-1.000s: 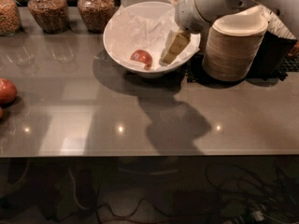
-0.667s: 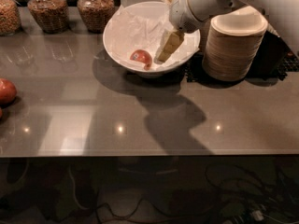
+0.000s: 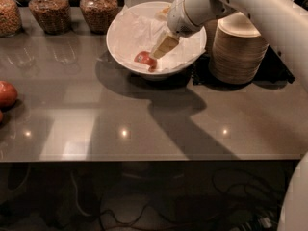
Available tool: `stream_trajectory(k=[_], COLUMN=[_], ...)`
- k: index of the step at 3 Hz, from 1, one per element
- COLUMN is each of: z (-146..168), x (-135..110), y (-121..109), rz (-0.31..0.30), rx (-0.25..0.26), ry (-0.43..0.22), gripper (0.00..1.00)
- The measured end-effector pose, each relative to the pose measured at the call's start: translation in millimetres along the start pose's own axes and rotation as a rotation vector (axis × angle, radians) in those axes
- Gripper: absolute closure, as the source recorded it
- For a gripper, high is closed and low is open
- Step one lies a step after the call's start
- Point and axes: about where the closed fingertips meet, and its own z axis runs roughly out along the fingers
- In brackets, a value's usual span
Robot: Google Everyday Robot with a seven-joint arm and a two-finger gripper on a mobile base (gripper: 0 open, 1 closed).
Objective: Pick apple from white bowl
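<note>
The white bowl (image 3: 126, 24) stands at the back middle of the table, lined with crumpled white paper. The small red-orange apple (image 3: 143, 58) lies on the paper at the bowl's front. My gripper (image 3: 160, 51) reaches down into the bowl from the upper right. Its tip is just right of the apple and seems to touch it. The arm (image 3: 250, 8) crosses over the bowl's right rim.
A stack of beige paper bowls (image 3: 238, 49) stands right of the white bowl. Three glass jars (image 3: 47, 8) line the back left. A larger dark red fruit (image 3: 6, 94) lies at the table's left edge. The table's front edge runs along the bottom.
My gripper has moved left inside the bowl, closing the gap to the apple. The apple and bowl have not moved.
</note>
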Motion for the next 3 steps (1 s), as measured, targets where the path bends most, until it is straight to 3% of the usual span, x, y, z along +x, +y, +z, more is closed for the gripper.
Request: stream_trajectory(k=[1, 3], z=[15.1, 36.8], x=[3.5, 5.8], y=[3.7, 30.7], rz=[0.013, 0.032], rx=[-0.034, -0.131], ry=[0.0, 0.0], gripper=[0.2, 0.24])
